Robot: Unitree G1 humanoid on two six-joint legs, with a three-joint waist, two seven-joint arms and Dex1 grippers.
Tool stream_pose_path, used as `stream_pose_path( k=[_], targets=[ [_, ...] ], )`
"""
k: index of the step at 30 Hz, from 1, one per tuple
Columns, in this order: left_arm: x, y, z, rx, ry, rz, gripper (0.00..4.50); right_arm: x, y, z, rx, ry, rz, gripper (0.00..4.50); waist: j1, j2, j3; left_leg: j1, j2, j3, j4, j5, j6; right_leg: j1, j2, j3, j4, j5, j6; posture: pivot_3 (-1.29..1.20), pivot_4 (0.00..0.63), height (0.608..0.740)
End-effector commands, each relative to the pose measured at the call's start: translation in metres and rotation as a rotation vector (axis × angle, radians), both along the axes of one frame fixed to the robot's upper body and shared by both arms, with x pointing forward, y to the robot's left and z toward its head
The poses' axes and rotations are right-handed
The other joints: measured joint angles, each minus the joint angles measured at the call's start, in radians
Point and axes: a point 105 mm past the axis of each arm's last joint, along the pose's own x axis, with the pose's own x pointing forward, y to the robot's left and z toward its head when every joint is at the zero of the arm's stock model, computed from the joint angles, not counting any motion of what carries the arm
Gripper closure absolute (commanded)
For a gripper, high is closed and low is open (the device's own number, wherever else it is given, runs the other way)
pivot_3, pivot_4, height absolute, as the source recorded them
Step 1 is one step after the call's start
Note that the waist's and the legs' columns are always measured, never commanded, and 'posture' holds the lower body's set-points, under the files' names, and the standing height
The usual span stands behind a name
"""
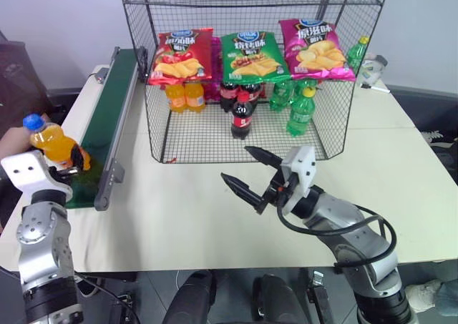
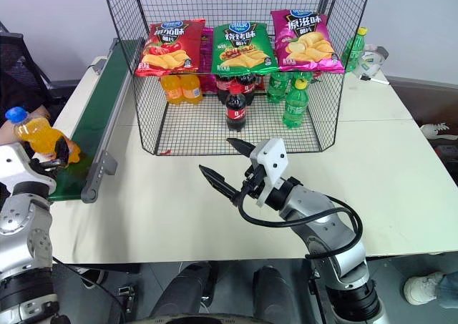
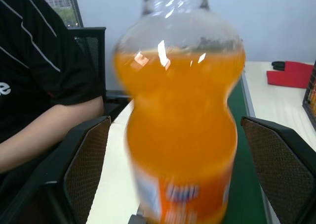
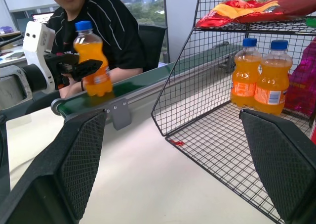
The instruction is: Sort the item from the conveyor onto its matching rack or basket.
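Note:
The item, a small orange soda bottle (image 1: 51, 141) with a blue cap, stands slightly tilted at the near end of the dark-green conveyor (image 1: 107, 102). My left gripper (image 1: 63, 161) is open with a finger on each side of the bottle (image 3: 180, 135); small gaps show between the pads (image 3: 84, 169) and the bottle. My right gripper (image 1: 236, 163) hangs open and empty over the table in front of the black wire rack (image 1: 154, 116). Two matching orange bottles (image 4: 261, 75) stand on the rack's bottom tier at its left.
A person's arm (image 3: 39, 135) rests just beside the conveyor's near end, with a hand (image 1: 14, 136) close to the bottle. The rack also holds cola bottles (image 1: 241, 113), green bottles (image 1: 300, 109) and chip bags (image 1: 254, 58) on the tier above.

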Motion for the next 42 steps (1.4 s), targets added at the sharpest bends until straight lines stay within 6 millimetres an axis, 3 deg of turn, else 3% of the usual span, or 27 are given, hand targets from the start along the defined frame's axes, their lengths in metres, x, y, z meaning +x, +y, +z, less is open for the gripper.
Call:
stream_pose_path(
  k=[1, 5, 7, 10, 14, 17, 21, 24, 31, 34, 42],
  targets=[
    [-0.004, 0.005, 0.022, 0.039, -0.075, 0.005, 0.09, -0.003, 0.001, 0.01, 0.022, -0.046, 0.013, 0.0, 0.0, 0.0, 0.0, 0.0, 0.0, 0.0, 0.0, 0.0, 0.0, 0.0, 0.0, 0.0, 0.0, 0.0, 0.0, 0.0, 0.15, 0.74],
    [-0.004, 0.003, 0.022, 0.044, -0.073, -0.003, 1.75, -0.003, -0.001, 0.007, 0.022, -0.044, 0.01, 0.0, 0.0, 0.0, 0.0, 0.0, 0.0, 0.0, 0.0, 0.0, 0.0, 0.0, 0.0, 0.0, 0.0, 0.0, 0.0, 0.0, 0.15, 0.74],
    [-0.004, 0.002, 0.022, 0.043, -0.072, -0.007, 1.96, -0.003, -0.002, 0.007, 0.022, -0.044, 0.009, 0.0, 0.0, 0.0, 0.0, 0.0, 0.0, 0.0, 0.0, 0.0, 0.0, 0.0, 0.0, 0.0, 0.0, 0.0, 0.0, 0.0, 0.15, 0.74],
    [-0.004, -0.001, 0.029, 0.047, -0.09, -0.021, 1.96, -0.004, -0.002, 0.007, 0.022, -0.045, 0.01, 0.0, 0.0, 0.0, 0.0, 0.0, 0.0, 0.0, 0.0, 0.0, 0.0, 0.0, 0.0, 0.0, 0.0, 0.0, 0.0, 0.0, 0.15, 0.74],
    [0.0, -0.017, 0.057, 0.081, -0.162, -0.1, 1.96, -0.004, -0.003, 0.008, 0.021, -0.048, 0.013, 0.0, 0.002, -0.001, 0.0, 0.0, 0.0, 0.0, 0.0, 0.0, 0.0, 0.001, 0.0, 0.0, 0.0, 0.0, 0.0, 0.0, 0.15, 0.74],
    [0.007, -0.045, 0.077, 0.102, -0.188, -0.25, 1.96, -0.004, -0.001, 0.012, 0.021, -0.052, 0.018, 0.0, 0.002, -0.002, 0.0, -0.001, 0.0, -0.001, 0.001, 0.0, 0.0, 0.001, 0.0, 0.0, 0.0, 0.0, 0.0, 0.0, 0.15, 0.74],
    [0.017, -0.097, 0.086, 0.095, -0.158, -0.509, 1.96, -0.003, 0.002, 0.015, 0.024, -0.053, 0.023, 0.0, 0.001, -0.001, 0.0, -0.001, 0.0, -0.001, 0.002, 0.0, 0.0, 0.001, 0.0, 0.0, 0.0, 0.0, 0.0, 0.0, 0.15, 0.74],
    [0.023, -0.136, 0.08, 0.106, -0.104, -0.659, 1.96, -0.002, 0.005, 0.016, 0.025, -0.054, 0.023, 0.0, -0.001, -0.001, 0.0, 0.0, 0.0, -0.001, 0.001, 0.0, 0.0, 0.001, 0.0, 0.0, 0.0, 0.0, 0.0, 0.0, 0.15, 0.74],
    [0.053, -0.188, 0.047, 0.059, -0.017, -0.764, 1.96, -0.003, 0.005, 0.014, 0.025, -0.055, 0.004, 0.0, 0.0, -0.001, 0.0, 0.0, 0.0, 0.0, 0.0, 0.0, 0.0, 0.004, 0.001, 0.0, 0.001, 0.0, 0.0, 0.0, 0.15, 0.74],
    [0.075, -0.211, 0.031, 0.055, -0.008, -0.792, 1.96, -0.003, 0.001, 0.01, 0.009, -0.044, -0.021, 0.0, 0.002, -0.001, 0.0, -0.001, -0.001, 0.0, 0.0, 0.0, 0.0, 0.004, 0.001, 0.0, 0.001, 0.0, 0.0, 0.0, 0.15, 0.74],
    [0.114, -0.225, 0.018, 0.062, -0.085, -0.745, 1.96, 0.0, -0.002, 0.006, -0.005, -0.038, -0.053, 0.0, -0.001, -0.001, 0.0, -0.001, -0.001, 0.0, 0.002, 0.0, 0.0, 0.004, 0.001, 0.0, 0.001, 0.0, 0.001, 0.0, 0.15, 0.74]
  ],
)
